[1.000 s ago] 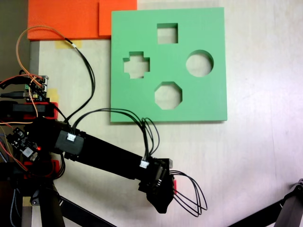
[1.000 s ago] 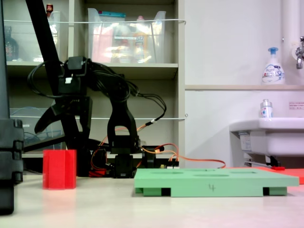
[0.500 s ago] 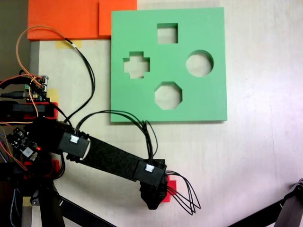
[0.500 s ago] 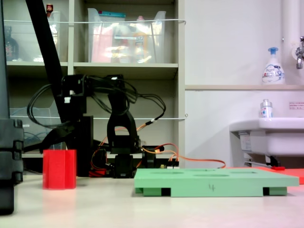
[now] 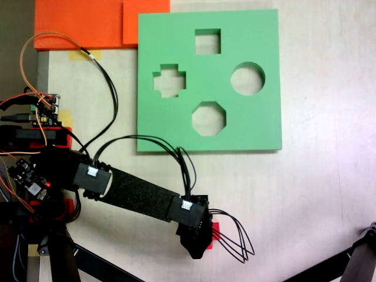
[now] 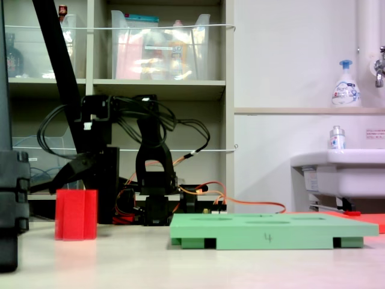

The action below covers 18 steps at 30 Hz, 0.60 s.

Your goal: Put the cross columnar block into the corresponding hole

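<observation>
1. Red block (image 6: 76,215): bright, ribbed sides, standing upright on the table, far left in the side-on fixed view, well apart from the board.
2. Gripper (image 6: 78,180) sits right over it; can't tell how wide its jaws are.
3. Green board (image 5: 258,117) has the plus-shaped hole (image 5: 170,80) empty.

Behind the tool (image 6: 71,180) stands a shelf (image 6: 162,90) with bins; well to its right, a white wall (image 6: 289,54) and sink (image 6: 340,171).

Red cross block (image 6: 76,215) upright on table, well apart from plus-shaped hole (image 5: 170,80) in green board, unfilled.
</observation>
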Each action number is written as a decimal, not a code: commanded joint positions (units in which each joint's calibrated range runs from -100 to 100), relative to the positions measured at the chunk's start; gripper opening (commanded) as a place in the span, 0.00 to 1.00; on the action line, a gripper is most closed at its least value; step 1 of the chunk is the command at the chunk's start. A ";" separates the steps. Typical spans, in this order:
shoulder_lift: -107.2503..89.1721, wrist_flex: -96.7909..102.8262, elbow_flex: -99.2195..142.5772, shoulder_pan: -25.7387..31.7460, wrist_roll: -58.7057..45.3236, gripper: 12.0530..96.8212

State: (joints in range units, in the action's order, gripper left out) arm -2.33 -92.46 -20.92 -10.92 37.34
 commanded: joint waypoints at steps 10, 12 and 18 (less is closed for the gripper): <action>0.79 3.54 -1.81 0.20 -1.76 0.70; 1.63 3.73 -1.91 0.24 -1.81 0.70; 4.70 4.31 -1.21 0.49 -1.90 0.70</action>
State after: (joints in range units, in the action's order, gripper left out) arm 2.74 -89.43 -21.02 -10.67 36.07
